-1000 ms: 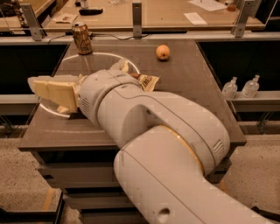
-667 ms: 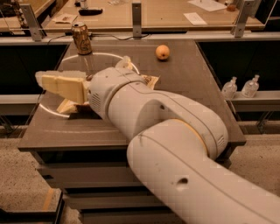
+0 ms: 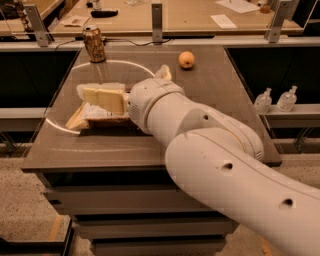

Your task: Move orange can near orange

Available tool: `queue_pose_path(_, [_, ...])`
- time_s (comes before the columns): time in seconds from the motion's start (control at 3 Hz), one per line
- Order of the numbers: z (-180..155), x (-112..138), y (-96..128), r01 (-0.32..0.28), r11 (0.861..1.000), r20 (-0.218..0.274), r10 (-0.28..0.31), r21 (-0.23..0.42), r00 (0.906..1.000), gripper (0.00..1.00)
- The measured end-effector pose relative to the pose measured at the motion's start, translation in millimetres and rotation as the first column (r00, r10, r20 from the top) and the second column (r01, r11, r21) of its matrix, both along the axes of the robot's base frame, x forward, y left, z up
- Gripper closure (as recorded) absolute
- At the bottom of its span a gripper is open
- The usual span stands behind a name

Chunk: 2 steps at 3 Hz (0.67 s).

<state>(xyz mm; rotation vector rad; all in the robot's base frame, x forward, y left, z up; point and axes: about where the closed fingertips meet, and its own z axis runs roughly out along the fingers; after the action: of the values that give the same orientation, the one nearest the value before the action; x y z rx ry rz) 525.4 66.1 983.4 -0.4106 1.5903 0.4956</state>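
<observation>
The orange can (image 3: pixel 94 44) stands upright at the far left corner of the dark table (image 3: pixel 215 95). It is golden-orange with dark markings and a silver top. The orange (image 3: pixel 186 59) lies near the far edge, right of the middle, well apart from the can. My gripper (image 3: pixel 95 107) hovers over the left part of the table, pointing left, in front of the can and short of it. It is open and holds nothing. My big white arm (image 3: pixel 200 135) crosses the table's middle from the lower right.
A snack bag shows below my gripper; part of it is hidden. A railing (image 3: pixel 157 20) and a wooden counter (image 3: pixel 190 15) stand behind the table. Two small bottles (image 3: pixel 276 99) sit on a low shelf to the right.
My gripper has moved to the right and a little farther in over the table. The can and the orange have not moved.
</observation>
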Motion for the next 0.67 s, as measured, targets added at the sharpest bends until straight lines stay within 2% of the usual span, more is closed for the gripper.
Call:
queue_pose_path(0.33, [-13.2,39.0,-33.5,0.086,0.996,0.030,-0.087,0.011,0.9958,0.00])
queue_pose_path(0.67, [-10.5,105.0,-61.7,0.217,0.972,0.080,-0.224,0.084,0.9713,0.00])
